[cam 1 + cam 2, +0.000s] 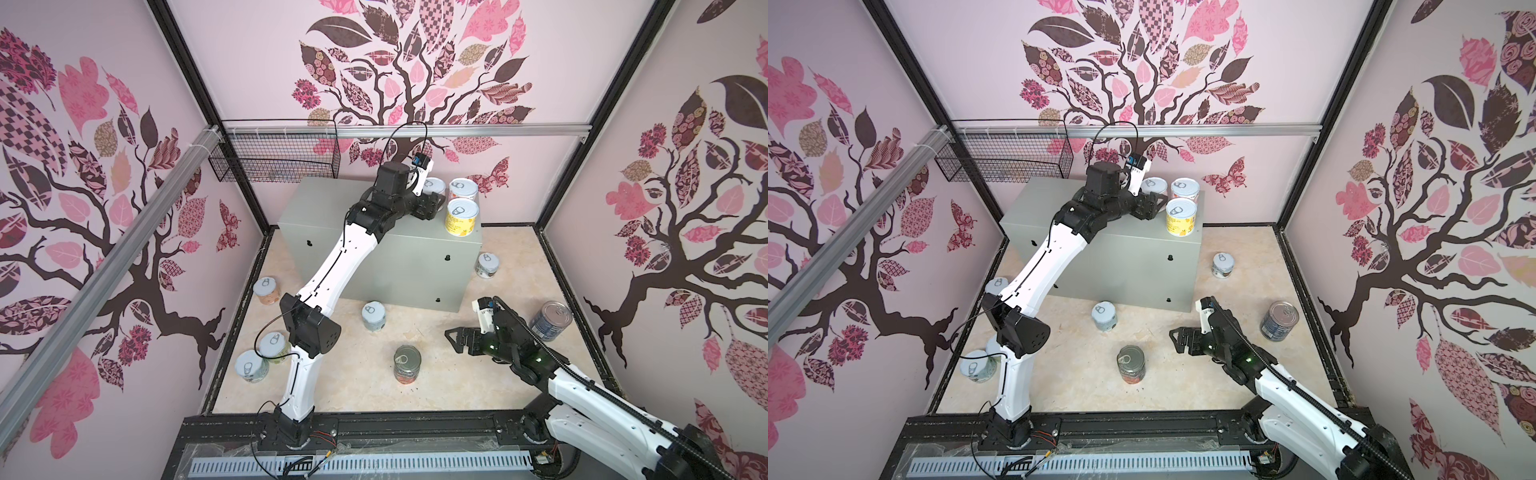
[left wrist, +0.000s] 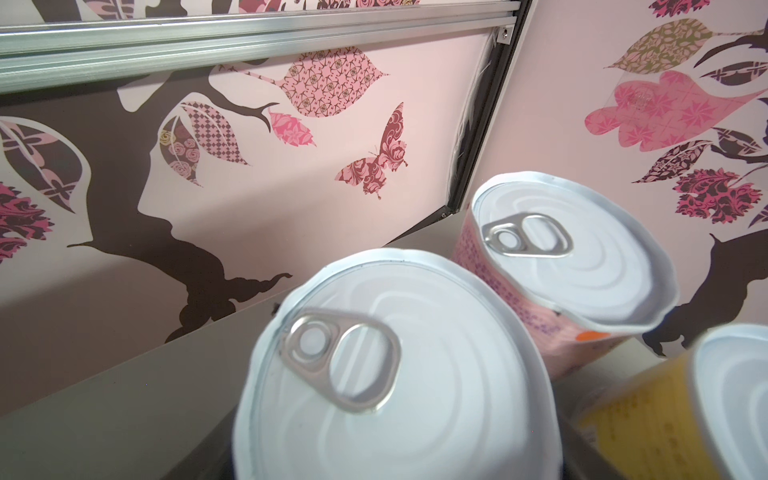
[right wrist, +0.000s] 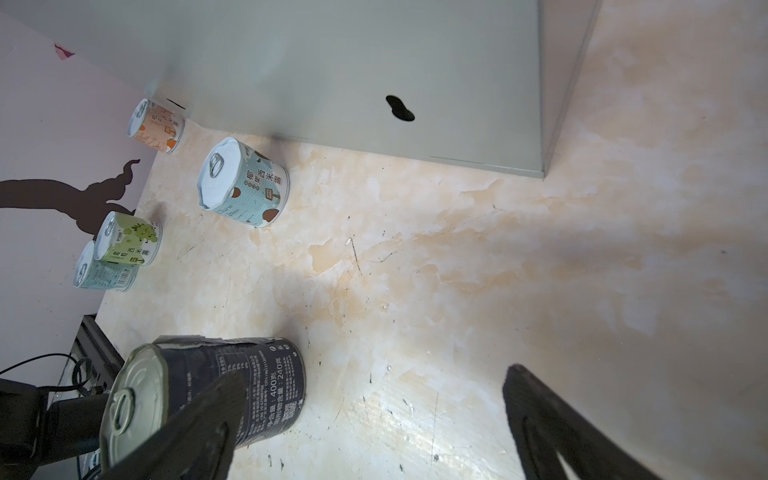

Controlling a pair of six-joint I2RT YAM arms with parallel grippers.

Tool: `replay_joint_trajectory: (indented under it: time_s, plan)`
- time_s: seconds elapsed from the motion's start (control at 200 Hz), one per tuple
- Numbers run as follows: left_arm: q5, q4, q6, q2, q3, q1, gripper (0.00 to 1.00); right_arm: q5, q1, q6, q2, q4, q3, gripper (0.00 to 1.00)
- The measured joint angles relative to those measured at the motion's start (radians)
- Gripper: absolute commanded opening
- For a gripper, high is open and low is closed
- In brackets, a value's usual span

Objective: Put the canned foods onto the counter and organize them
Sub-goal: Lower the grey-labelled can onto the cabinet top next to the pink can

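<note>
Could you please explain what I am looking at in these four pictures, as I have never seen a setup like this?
These are two robot arms, each ending in a two-fingered gripper. Both top views look down from one overhead camera head. The other two pictures come from small cameras on the arms' wrists.

The grey box is the counter, where the cans should go. Three stand on it: a pink can, a yellow can and a third can. The left gripper is right at the third can, but whether it grips it cannot be told.

Seven more cans stand on the floor, among them a tall dark blue can and a tall reddish can. The right gripper hangs open and empty above the floor.
</note>
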Motion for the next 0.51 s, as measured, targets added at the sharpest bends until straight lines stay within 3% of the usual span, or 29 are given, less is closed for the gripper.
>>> replay_joint_trajectory:
  time_s: [0.21, 0.505]
  plan:
    - [-0.001, -0.002, 0.001, 0.000, 0.000, -0.002, 0.82, 0.000, 0.000, 0.000, 0.000, -0.003, 0.000, 1.00]
    - [-0.005, -0.030, 0.000, 0.000, 0.000, -0.006, 0.87, 0.000, 0.000, 0.000, -0.002, -0.005, 0.000, 1.00]
